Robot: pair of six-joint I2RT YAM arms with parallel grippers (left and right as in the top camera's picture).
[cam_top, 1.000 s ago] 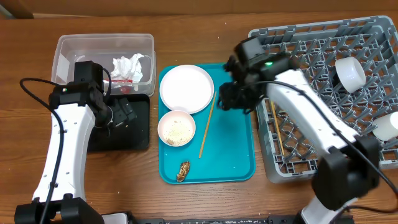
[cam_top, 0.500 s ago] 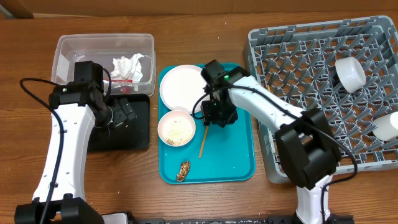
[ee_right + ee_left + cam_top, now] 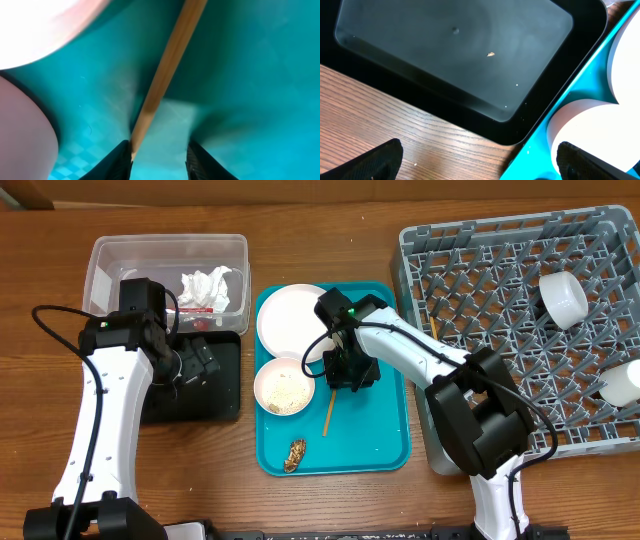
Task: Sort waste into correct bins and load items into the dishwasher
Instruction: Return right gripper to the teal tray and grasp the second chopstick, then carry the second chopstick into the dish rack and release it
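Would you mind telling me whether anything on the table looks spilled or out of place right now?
A brown food scrap lies loose on the teal tray near its front edge, apart from the bowl of grains. One pale crumb sits in the black tray. Nothing looks broken.

No readable text, labels, brands or numbers — none anywhere.
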